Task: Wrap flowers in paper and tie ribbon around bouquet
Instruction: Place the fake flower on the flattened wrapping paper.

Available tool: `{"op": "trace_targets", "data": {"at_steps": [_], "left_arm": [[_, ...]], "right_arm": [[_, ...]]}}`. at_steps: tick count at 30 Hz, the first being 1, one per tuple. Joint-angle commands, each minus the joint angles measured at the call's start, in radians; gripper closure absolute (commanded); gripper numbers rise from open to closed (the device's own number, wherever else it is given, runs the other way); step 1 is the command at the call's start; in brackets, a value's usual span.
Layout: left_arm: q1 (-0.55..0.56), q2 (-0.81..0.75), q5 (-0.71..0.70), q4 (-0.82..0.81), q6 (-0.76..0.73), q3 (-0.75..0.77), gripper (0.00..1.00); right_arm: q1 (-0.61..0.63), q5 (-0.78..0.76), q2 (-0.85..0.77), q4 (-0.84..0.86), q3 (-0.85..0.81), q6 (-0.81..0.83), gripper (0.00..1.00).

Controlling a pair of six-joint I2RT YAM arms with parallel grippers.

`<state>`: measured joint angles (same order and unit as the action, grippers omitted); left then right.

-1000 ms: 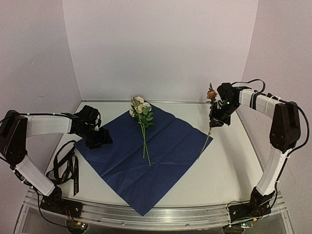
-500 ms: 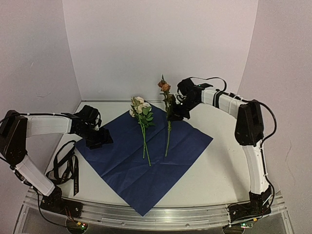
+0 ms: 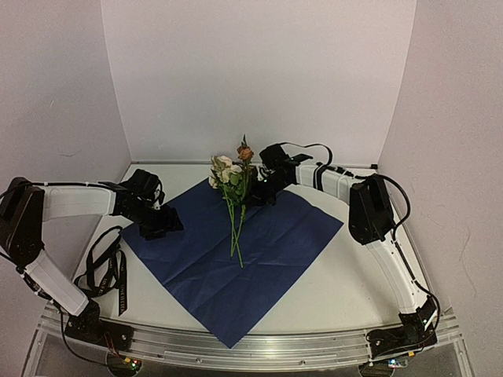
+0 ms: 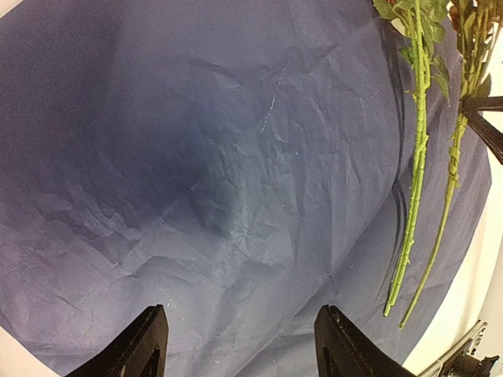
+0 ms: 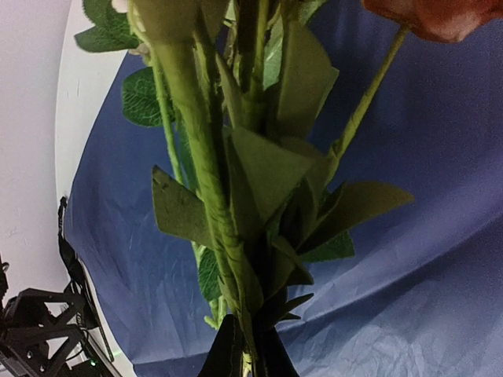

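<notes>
The paper [image 3: 267, 243] lies flat, navy face up, as a diamond on the table. A cream flower [image 3: 225, 170] rests on it, stem [image 4: 413, 196] pointing toward the near edge. My right gripper [image 3: 266, 191] is shut on the stem [image 5: 236, 259] of an orange-red flower [image 3: 245, 151], held tilted just right of the cream one, its bloom [image 5: 440, 16] up and its lower stem [image 4: 445, 228] near the paper. My left gripper [image 4: 240, 334] is open over the paper's left corner [image 3: 145, 236], nothing between its fingers. The ribbon [image 3: 106, 271] lies looped left of the paper.
White walls enclose the table at the back and both sides. A metal rail [image 3: 259, 349] runs along the near edge, where the paper's front corner [image 3: 229, 339] reaches it. The right arm [image 3: 369, 212] stretches across the paper's far right side.
The right gripper has carried the orange-red flower from the right side of the table leftward to beside the cream flower over the paper. The left gripper has stayed put.
</notes>
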<state>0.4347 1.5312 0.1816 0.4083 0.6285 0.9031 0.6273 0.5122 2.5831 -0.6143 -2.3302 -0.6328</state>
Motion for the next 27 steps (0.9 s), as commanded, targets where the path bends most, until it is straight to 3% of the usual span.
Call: {"op": "trace_targets", "data": {"at_steps": [1,17,27], "left_arm": [[-0.007,0.006,0.01,-0.031,-0.006,0.034,0.34],[-0.007,-0.008,0.007,-0.032,-0.004,0.02,0.34],[-0.007,-0.017,0.005,-0.031,-0.004,0.015,0.34]], "right_arm": [[0.005,0.016,0.019,0.056,-0.05,-0.043,1.0],[0.02,0.009,-0.063,-0.094,0.029,0.097,1.0],[0.032,-0.027,-0.036,-0.138,-0.009,0.112,0.98]]}}
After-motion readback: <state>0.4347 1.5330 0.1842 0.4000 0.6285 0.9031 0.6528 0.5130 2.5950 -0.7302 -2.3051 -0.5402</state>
